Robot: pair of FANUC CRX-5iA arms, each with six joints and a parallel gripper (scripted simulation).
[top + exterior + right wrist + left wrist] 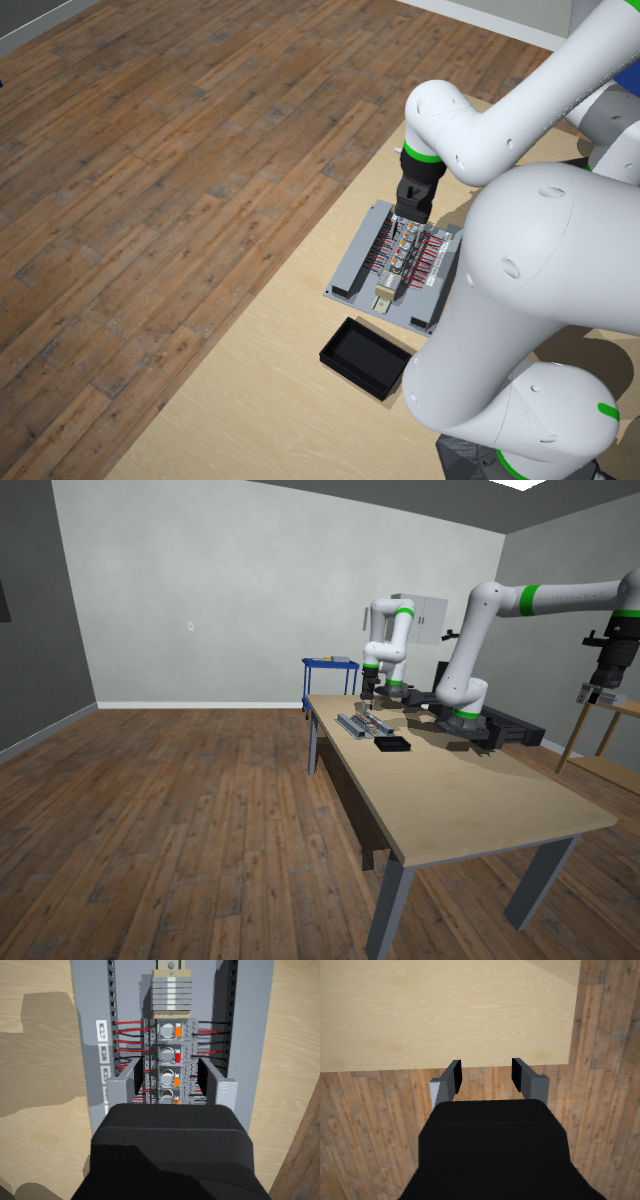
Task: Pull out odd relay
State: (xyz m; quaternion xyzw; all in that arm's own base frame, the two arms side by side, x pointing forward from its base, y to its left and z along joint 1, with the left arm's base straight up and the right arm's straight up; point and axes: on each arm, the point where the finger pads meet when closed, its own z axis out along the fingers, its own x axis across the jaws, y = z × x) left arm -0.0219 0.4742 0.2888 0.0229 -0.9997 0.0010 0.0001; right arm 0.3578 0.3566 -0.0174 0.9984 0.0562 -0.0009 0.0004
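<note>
The relay panel (368, 297) (130, 985) lies on the table with a row of relays. The relay with the red button (398, 251) (177, 1056) is second from the beige terminal block; the other visible buttons are orange. The visible relays look seated. My right gripper (407, 232) (367, 706) (170, 1069) is open above the row, its fingers on either side of it, nearer the third relay than the red-button one. The panel's far end is hidden in the right wrist view. The black parts tray (351, 375) (393, 748) is empty. My left gripper (598, 694) (486, 1069) is open and empty, away from the panel.
Grey wire ducts (360, 248) (254, 1025) run along both sides of the panel, with red and black wires beside the relays. The terminal block (388, 281) (171, 994) stands at the tray end of the row. The left arm's large links stand close beside tray and panel in the top view.
</note>
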